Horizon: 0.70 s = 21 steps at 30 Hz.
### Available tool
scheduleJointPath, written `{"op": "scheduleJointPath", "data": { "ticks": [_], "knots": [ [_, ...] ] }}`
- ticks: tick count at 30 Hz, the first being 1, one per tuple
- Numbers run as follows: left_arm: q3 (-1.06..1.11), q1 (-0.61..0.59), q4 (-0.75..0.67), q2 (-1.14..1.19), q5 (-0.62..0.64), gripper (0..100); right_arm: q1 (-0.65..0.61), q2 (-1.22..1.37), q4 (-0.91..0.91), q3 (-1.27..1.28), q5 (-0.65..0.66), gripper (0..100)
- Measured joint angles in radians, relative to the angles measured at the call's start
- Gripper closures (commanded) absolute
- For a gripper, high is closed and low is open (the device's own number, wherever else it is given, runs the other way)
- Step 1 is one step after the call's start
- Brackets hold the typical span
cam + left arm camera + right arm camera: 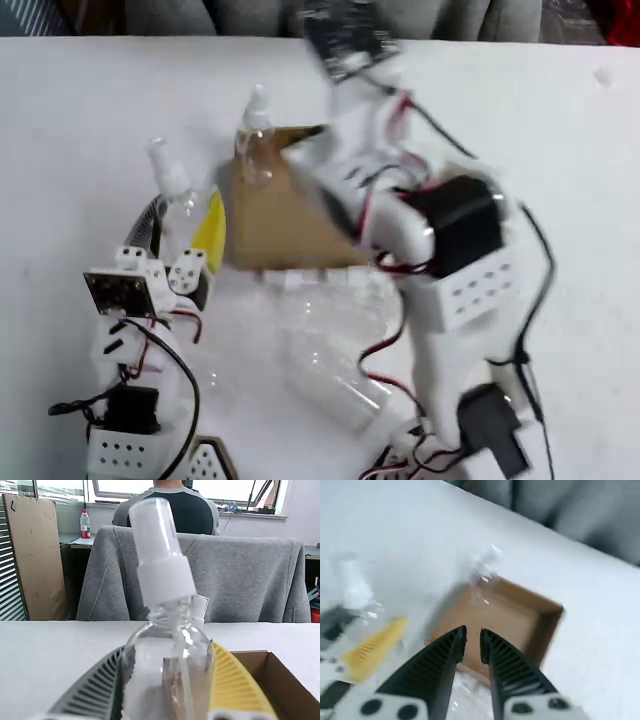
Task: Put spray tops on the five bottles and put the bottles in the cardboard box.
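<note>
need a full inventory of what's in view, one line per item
held bottle: 1, clear with white spray top, in the left gripper
standing bottle: 1, clear with white spray top, at the box's far corner; cannot tell if inside
loose bottles: at least 2, clear, lying on the table in front of the box; too blurred to count exactly
cardboard box: 1, brown, open, mid-table
table: 1, white
chair: 1, grey, behind the table
left gripper: 1, grey and yellow jaws shut on the held bottle
right gripper: 1, black jaws a narrow gap apart, empty, above the box
</note>
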Motion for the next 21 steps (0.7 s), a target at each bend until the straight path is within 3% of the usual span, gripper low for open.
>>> {"op": "scheduleJointPath", "data": {
  "ticks": [11, 16, 21],
  "knots": [
    [0.000, 0.000, 0.000, 0.000, 0.000, 98, 0.198, -0.330, 0.000, 0.608, 0.025, 97.4],
    [0.000, 0.000, 0.000, 0.000, 0.000, 98, 0.282, -0.512, 0.000, 0.899, 0.261, 97.9],
    [0.000, 0.000, -0.029, 0.000, 0.000, 98, 0.463, -0.738, -0.038, 1.192, 0.494, 98.1]
  ]
}}
